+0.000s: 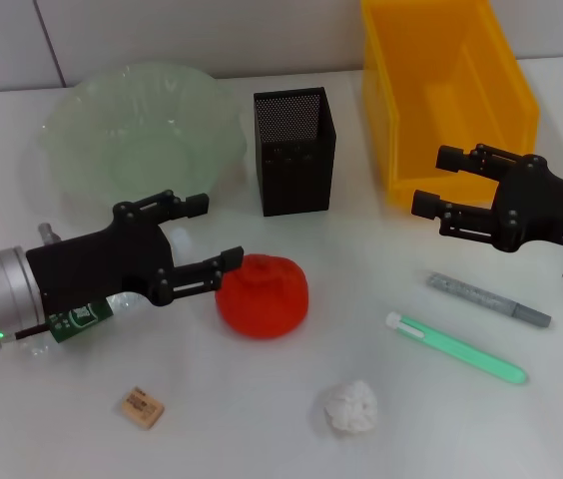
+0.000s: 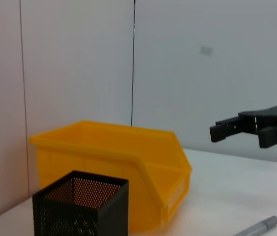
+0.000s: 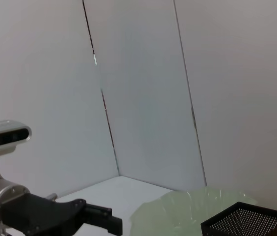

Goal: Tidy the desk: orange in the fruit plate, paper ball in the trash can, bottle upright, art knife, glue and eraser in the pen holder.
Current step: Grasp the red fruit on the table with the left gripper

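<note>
The orange (image 1: 264, 295) sits mid-table, just right of my open left gripper (image 1: 212, 235), which holds nothing. A clear bottle (image 1: 78, 320) with a green label lies on its side under the left arm. The eraser (image 1: 141, 407) and paper ball (image 1: 350, 407) lie near the front edge. A grey stick (image 1: 488, 298) and a green pen-shaped tool (image 1: 456, 347) lie at the right; I cannot tell which is glue or art knife. My right gripper (image 1: 436, 182) hovers open above them, beside the yellow trash can (image 1: 446, 90). The black mesh pen holder (image 1: 294, 150) and green fruit plate (image 1: 132, 130) stand behind.
The left wrist view shows the trash can (image 2: 109, 162), the pen holder (image 2: 79, 201), the right gripper (image 2: 222, 130) and the grey stick (image 2: 259, 227). The right wrist view shows the left gripper (image 3: 104, 221), the fruit plate (image 3: 187, 206) and the pen holder (image 3: 249, 221). A wall stands behind the table.
</note>
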Available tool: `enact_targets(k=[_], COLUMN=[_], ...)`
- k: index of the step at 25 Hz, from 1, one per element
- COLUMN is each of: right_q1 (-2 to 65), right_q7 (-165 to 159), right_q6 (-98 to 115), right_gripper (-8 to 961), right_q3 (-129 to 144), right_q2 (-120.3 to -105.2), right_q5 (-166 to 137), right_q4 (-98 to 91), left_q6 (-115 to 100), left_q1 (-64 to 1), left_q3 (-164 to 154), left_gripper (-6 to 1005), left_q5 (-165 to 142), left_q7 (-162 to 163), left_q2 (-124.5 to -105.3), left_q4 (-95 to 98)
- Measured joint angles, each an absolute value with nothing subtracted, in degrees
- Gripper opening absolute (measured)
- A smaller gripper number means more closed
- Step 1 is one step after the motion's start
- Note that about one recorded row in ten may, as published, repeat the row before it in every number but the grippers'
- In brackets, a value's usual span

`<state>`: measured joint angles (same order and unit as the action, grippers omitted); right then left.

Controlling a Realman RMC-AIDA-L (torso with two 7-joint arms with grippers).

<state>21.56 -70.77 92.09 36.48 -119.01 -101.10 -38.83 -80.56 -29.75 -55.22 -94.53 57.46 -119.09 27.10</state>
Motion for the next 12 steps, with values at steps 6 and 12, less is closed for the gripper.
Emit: enact_targets(k=[6, 12], right_q1=[21.78, 21.86], right_q7=[-70.83, -70.70], right_q6=[91.98, 91.70], right_gripper=[778, 778], right_q3=[36.44, 36.40], right_q2=[-119.00, -119.01], right_q5=[-101.24, -101.18], right_q4=[-38.74, -38.40], left_q6=[-76.91, -75.00], left_q1=[-31.44, -32.99], left_q3=[-56.95, -58.17], left_gripper=[773, 768], left_q5=[-94.49, -94.44], left_q7=[56.23, 56.40], left_q2=[-119.18, -119.18], left_q4=[23.61, 20.32])
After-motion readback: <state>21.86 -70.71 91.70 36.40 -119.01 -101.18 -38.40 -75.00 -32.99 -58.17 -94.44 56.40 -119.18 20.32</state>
